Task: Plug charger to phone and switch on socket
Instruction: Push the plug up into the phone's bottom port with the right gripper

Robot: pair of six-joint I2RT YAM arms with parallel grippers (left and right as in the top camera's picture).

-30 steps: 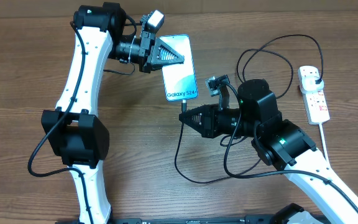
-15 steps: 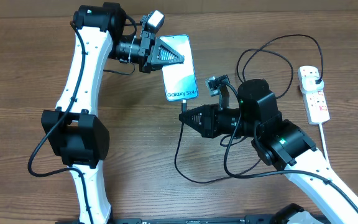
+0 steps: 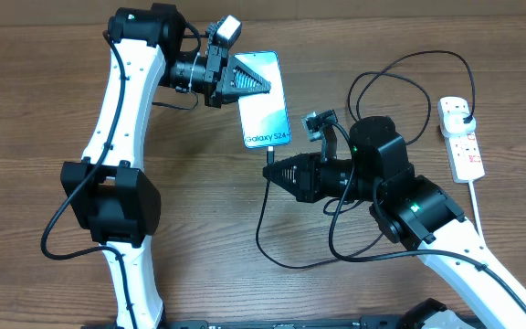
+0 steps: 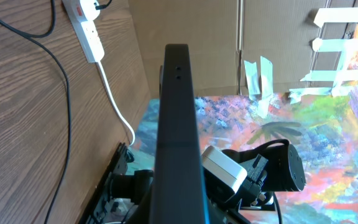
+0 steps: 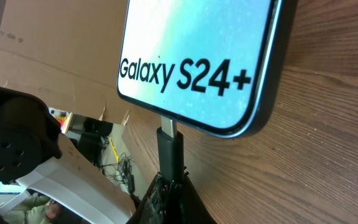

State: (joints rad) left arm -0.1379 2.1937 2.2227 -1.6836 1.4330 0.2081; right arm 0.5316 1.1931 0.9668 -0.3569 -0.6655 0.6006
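The phone (image 3: 268, 114), its light-blue screen reading "Galaxy S24+", is held off the table with my left gripper (image 3: 267, 88) shut on its upper part. In the left wrist view the phone (image 4: 178, 124) shows edge-on between the jaws. My right gripper (image 3: 273, 169) is shut on the black connector (image 5: 170, 152) of the charger (image 3: 261, 228). Its metal tip (image 5: 166, 129) meets the bottom edge of the phone (image 5: 197, 50); how deep it sits is hidden. The socket (image 3: 462, 142) lies at the far right with a white plug with a black cable (image 3: 460, 111) in its top outlet.
The charger's cable loops on the wood between my right arm and the socket, and again below my right gripper. The socket's thick white cord (image 3: 475, 201) runs toward the table's front edge. Cardboard walls stand beyond the table.
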